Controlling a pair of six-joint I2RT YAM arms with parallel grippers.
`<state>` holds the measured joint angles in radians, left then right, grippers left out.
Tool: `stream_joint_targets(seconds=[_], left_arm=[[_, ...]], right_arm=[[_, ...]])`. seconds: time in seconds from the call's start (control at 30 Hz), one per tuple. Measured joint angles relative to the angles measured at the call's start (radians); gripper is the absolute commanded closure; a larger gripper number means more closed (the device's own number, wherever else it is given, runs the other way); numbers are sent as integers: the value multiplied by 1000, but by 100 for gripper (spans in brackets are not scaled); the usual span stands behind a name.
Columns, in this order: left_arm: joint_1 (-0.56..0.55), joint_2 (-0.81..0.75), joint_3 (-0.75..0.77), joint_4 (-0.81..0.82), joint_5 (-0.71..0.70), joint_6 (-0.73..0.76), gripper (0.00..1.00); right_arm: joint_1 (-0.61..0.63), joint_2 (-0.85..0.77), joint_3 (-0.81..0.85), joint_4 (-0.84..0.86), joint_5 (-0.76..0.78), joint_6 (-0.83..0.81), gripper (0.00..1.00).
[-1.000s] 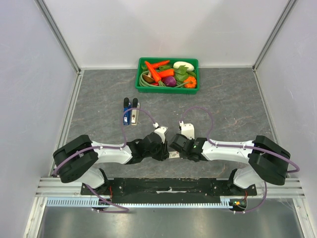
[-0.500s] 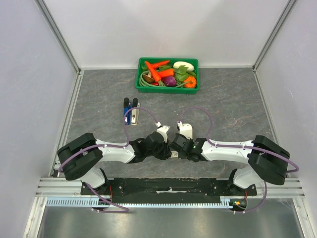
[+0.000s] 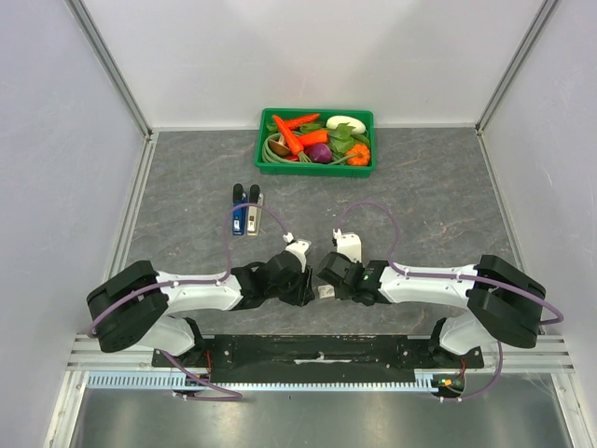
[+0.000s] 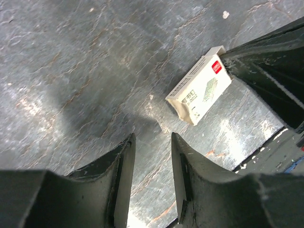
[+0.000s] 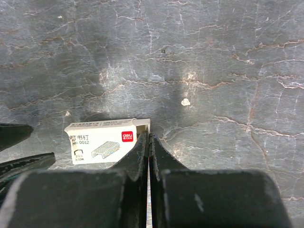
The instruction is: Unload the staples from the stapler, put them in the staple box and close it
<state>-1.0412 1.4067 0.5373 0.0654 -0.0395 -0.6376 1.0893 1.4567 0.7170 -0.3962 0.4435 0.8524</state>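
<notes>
Stapler (image 3: 246,214) position, overhead view: the blue-and-black unit lies on the grey table (image 3: 438,205), well apart from both grippers and nearer the green basket (image 3: 317,166) of toy vegetables. The left gripper (image 3: 300,286) and right gripper (image 3: 326,278) meet low near the table's front edge, so the step in hand appears to concern the staple box (image 4: 199,92) rather than the stapler itself. Left wrist view: the left fingers (image 4: 121,166) stand apart with only bare table between them, and the box lies ahead of them and to one side, untouched by this gripper. To take it well, the operator should align the gap with the box's narrow width, advance until both pads flank it, then close lightly, as thin card is likely to crush. Right wrist view: the right fingers are pressed together with nothing visible between them, and their tips touch one end of the box. This contact can serve as a stop, and pressure should stay low so the box does not skid. The box is a small white rectangular carton with a red logo and a printed staple drawing, and it lies flat. The table surface is dark, veined and stone-like, with a slight sheen, and probably offers little grip. The fingers are matte black with scuffed edges.
</notes>
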Motion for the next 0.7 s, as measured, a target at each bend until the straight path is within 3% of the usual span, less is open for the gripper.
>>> stream_joint_targets(seconds=[0.1, 0.27, 0.7], left_arm=[[0, -24, -12, -21, -12, 0, 56], [0, -53, -23, -53, -14, 0, 56], [0, -74, 6, -145, -38, 8, 56]], right_arm=[[0, -1, 0, 0, -1, 0, 100], [0, -6, 0, -8, -6, 0, 87], [2, -88, 18, -79, -8, 0, 76]])
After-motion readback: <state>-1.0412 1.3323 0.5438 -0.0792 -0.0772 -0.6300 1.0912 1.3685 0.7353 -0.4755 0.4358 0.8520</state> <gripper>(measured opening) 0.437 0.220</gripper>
